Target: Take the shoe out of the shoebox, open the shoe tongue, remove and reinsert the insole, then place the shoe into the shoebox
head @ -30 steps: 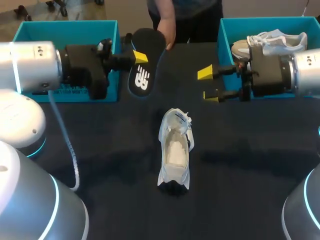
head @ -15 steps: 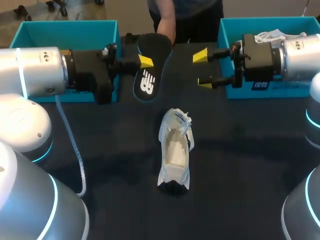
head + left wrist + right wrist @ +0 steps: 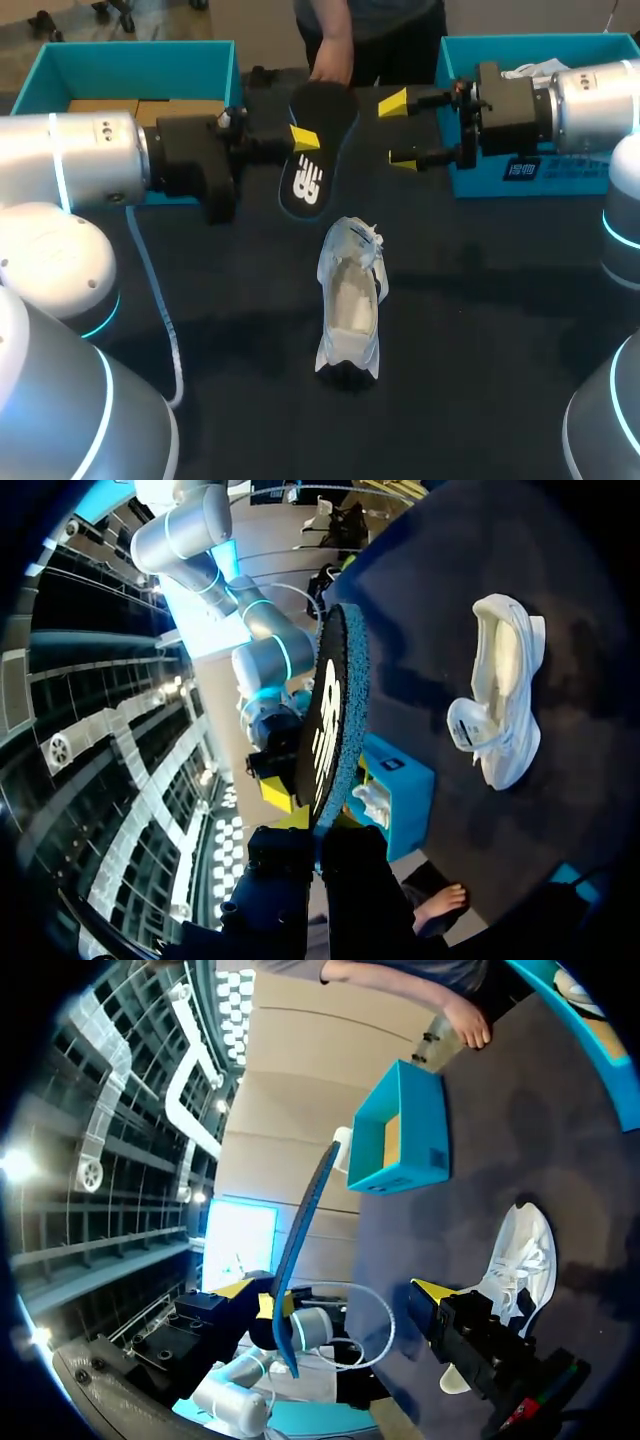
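A white shoe (image 3: 350, 300) lies on the dark table's middle, its opening up; it also shows in the left wrist view (image 3: 500, 705) and beside my right fingers (image 3: 515, 1250). My left gripper (image 3: 300, 140) is shut on a black insole (image 3: 315, 150), held in the air beyond the shoe. In the left wrist view the insole (image 3: 335, 710) stands up out of that gripper (image 3: 320, 832). My right gripper (image 3: 398, 131) hangs open just right of the insole, nothing between its fingers. From its wrist, the insole (image 3: 303, 1245) is ahead of the right gripper (image 3: 335, 1290).
A teal shoebox (image 3: 130, 60) stands at the far left with brown card inside. Another teal box (image 3: 450, 70) at the far right holds a second white shoe (image 3: 535, 70). A person's hand (image 3: 330, 65) rests at the table's far edge, close behind the insole.
My left arm has carried the insole to the right and a little nearer the shoe. The right gripper has moved left and farther back toward the insole, staying open.
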{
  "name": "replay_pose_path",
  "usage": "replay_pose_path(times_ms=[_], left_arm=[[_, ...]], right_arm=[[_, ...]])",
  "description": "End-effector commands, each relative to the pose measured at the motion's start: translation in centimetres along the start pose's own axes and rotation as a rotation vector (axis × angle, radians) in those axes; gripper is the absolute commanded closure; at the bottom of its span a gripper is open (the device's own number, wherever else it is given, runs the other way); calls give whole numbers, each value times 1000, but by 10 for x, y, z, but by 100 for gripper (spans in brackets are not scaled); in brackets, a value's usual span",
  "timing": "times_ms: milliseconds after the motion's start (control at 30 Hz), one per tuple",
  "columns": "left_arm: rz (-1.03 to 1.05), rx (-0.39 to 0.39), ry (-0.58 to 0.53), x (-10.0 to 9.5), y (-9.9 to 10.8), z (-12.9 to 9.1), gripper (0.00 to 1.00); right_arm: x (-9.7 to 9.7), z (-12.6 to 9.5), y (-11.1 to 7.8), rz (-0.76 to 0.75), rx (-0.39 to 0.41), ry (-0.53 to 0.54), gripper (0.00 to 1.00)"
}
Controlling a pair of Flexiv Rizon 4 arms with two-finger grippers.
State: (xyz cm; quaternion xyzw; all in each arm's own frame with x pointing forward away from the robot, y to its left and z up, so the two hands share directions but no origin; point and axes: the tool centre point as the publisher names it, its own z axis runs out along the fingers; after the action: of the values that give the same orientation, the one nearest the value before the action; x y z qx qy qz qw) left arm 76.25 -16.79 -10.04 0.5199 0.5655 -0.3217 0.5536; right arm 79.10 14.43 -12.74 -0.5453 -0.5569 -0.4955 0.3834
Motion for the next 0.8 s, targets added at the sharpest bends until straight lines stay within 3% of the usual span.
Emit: replay_pose_path(times_ms=[33,333,633,667,700,733,767,800], left_arm=[[-2,-7,-11,6,-4,12,100],[17,-4,-18,11,-7,27,100],[26,-28,-26,13,-15,36,100],[21,-36,-28,14,-16,35,100],[21,-37,-27,15,-17,35,100],[16,-40,-25,16,-17,35,100],[10,-39,-24,17,-17,35,100],[8,-41,-23,18,-17,34,100]], right_arm=[[0,9,1,23,-23,17,0],[11,30,2,30,-21,78,0],[14,32,4,28,-5,77,0],[15,31,5,28,-3,76,7],[15,30,5,29,-2,75,26],[16,29,6,31,1,73,36],[16,29,6,32,5,71,40],[16,28,6,33,7,71,51]])
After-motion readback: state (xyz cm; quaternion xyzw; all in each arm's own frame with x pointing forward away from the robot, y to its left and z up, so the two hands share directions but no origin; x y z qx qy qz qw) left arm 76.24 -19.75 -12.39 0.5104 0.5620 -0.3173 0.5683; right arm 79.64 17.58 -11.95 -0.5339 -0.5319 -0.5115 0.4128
